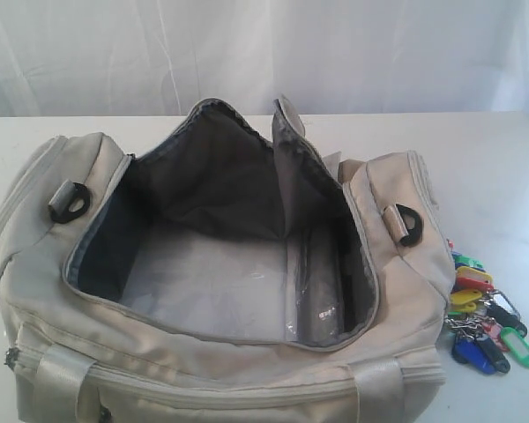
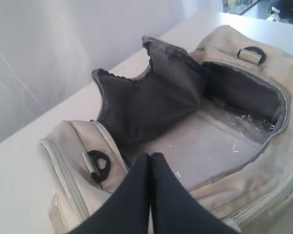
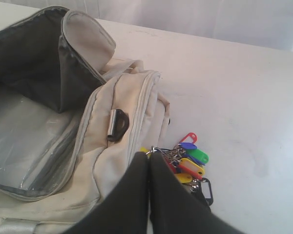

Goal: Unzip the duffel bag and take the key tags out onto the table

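The cream duffel bag lies unzipped on the white table. Its lid flap stands up at the back, and the dark grey lining and a pale floor panel are bare inside. The key tags, a bunch in red, yellow, green, blue and black, lie on the table against the bag's right end. Neither gripper appears in the exterior view. My left gripper hangs shut and empty above the bag's left end. My right gripper is shut above the bag's right end, with the key tags just beyond its tips.
Black D-rings sit on both ends of the bag. A white curtain closes off the back of the table. Bare tabletop stretches to the right of the key tags.
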### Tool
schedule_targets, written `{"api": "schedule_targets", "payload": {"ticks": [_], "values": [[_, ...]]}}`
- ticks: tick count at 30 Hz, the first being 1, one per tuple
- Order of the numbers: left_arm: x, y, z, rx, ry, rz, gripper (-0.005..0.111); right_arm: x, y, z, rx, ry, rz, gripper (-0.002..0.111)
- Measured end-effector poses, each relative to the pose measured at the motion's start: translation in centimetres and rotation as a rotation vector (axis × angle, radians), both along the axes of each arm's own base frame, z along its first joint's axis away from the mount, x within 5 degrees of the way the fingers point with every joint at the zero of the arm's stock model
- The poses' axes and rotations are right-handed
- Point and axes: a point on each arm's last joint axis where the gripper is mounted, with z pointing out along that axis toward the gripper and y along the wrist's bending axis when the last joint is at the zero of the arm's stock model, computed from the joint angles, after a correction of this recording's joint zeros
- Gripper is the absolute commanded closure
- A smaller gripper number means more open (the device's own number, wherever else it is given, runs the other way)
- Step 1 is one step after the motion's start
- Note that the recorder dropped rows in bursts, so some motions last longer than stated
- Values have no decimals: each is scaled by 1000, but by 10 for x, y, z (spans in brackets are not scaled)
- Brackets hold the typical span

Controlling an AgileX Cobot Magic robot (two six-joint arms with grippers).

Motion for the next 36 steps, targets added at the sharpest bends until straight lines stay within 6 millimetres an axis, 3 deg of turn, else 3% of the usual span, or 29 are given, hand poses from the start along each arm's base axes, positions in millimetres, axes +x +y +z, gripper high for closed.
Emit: {"api": "schedule_targets", "payload": {"ticks": [7, 11, 26, 36], "values": [[-59, 3, 5, -11, -249, 0, 107, 0, 0, 0, 0, 0, 0, 108], [-81, 4, 3, -15, -341, -1, 107, 0, 0, 0, 1, 0, 0, 108], [-84, 4, 2, -5, -351, 2, 107, 0, 0, 0, 1, 0, 0, 108], [-70, 21, -11, 224, -345, 162, 107, 0, 0, 0, 1, 0, 0, 108]]}}
